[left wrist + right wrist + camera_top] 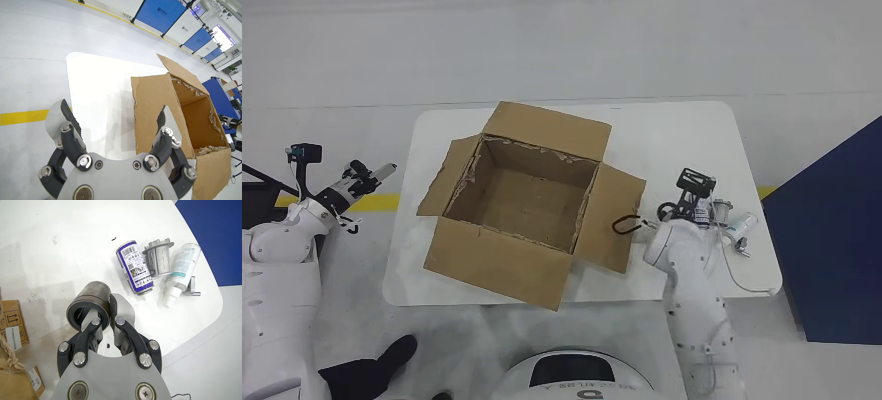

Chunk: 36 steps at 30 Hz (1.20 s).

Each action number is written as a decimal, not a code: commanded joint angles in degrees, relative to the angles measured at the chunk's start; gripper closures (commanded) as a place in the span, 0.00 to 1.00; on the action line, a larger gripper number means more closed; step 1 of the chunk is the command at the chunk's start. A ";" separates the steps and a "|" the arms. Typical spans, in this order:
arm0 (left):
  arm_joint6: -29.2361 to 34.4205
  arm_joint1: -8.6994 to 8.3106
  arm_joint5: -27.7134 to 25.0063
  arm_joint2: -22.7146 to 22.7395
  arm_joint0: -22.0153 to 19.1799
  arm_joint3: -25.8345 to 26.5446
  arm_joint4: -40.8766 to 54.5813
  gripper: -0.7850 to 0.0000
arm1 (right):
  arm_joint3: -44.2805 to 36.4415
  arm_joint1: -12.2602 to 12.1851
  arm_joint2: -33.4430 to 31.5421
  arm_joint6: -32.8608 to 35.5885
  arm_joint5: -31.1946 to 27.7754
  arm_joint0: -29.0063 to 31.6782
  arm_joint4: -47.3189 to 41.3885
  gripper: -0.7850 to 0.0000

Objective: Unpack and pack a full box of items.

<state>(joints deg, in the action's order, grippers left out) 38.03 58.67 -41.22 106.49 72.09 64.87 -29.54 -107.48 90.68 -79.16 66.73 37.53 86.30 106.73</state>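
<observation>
White table (682,130); left end effector (113,109) agape, right end effector (104,310) tight around metal bearing (90,294).

The box (14,321) flap shows 2 upward arrows; the spray can (135,270) shows a barcode.

Pale grey floor (28,37), yellow line (22,115), blue partition panels (160,17) behind.

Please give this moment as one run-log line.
left jaws: open, empty | right jaws: shut on metal cylinder | box: open, empty | on table: spray can, metal housing, white bottle
</observation>
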 commanded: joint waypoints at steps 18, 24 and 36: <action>0.00 0.00 0.00 0.00 0.00 0.00 0.00 0.00 | 4.20 3.63 -1.72 1.40 -1.38 -4.47 1.58 0.70; 0.00 0.00 0.00 0.00 0.00 0.00 0.00 0.00 | -1.92 4.08 -2.83 -0.48 0.14 -2.04 -1.58 0.58; 0.00 0.00 0.00 0.00 0.00 0.00 0.00 0.00 | -22.63 4.88 -5.37 -27.26 -7.92 8.97 -38.14 0.00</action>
<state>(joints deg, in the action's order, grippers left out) 38.03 58.67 -41.22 106.49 72.09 64.87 -29.54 -130.20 95.57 -84.60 35.53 28.08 95.71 63.69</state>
